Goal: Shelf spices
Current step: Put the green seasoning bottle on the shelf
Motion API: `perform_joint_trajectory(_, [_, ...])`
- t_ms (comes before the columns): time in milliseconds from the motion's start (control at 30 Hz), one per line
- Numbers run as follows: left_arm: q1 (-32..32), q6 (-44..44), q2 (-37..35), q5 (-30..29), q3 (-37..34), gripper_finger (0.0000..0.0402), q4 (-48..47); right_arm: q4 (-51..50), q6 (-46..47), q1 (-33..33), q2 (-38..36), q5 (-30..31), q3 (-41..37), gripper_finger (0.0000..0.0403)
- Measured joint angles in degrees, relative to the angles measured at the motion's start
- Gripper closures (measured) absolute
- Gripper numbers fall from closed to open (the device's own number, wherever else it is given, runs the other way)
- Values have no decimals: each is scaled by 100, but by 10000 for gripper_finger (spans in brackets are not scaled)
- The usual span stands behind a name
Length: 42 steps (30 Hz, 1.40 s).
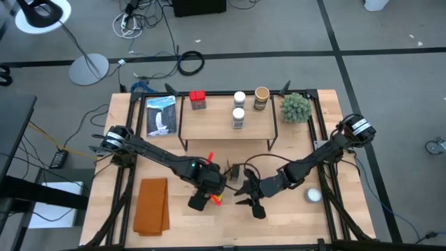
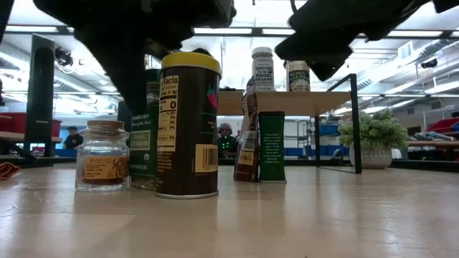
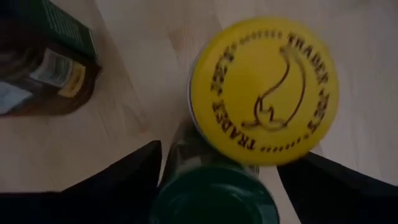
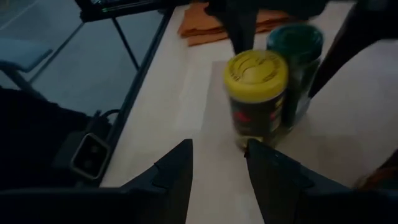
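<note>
Yellow-lidded jar stands upright just beyond the left gripper's parted fingers; green-lidded jar at its six o'clock.

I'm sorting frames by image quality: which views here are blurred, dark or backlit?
Left wrist view: yellow-lidded jar fairly sharp, the green lid below it and the left end effector fingers dark and soft. Right wrist view: the whole frame smeared, the jar hazy. Low view: bright ceiling lights leave the arms as black silhouettes. High view: even light.
</note>
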Motion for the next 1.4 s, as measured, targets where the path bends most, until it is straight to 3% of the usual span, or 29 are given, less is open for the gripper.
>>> perform_joint_trajectory(400, [2,-123,-2,-52,0,174,-63,-963,1280,553,-7,-445,2,253])
perform_joint_trajectory(700, [2,-145,-9,-57,0,172,-169,-2246,2598,909,-9,-440,0,253])
perform_joint_trajectory(1167, [18,-79,-37,-499,1,172,-216,-2277,3011,1241,-9,-440,0,253])
perform_joint_trajectory(1400, [196,-131,-37,-500,569,172,-765,-2283,3066,1287,-11,-241,0,253])
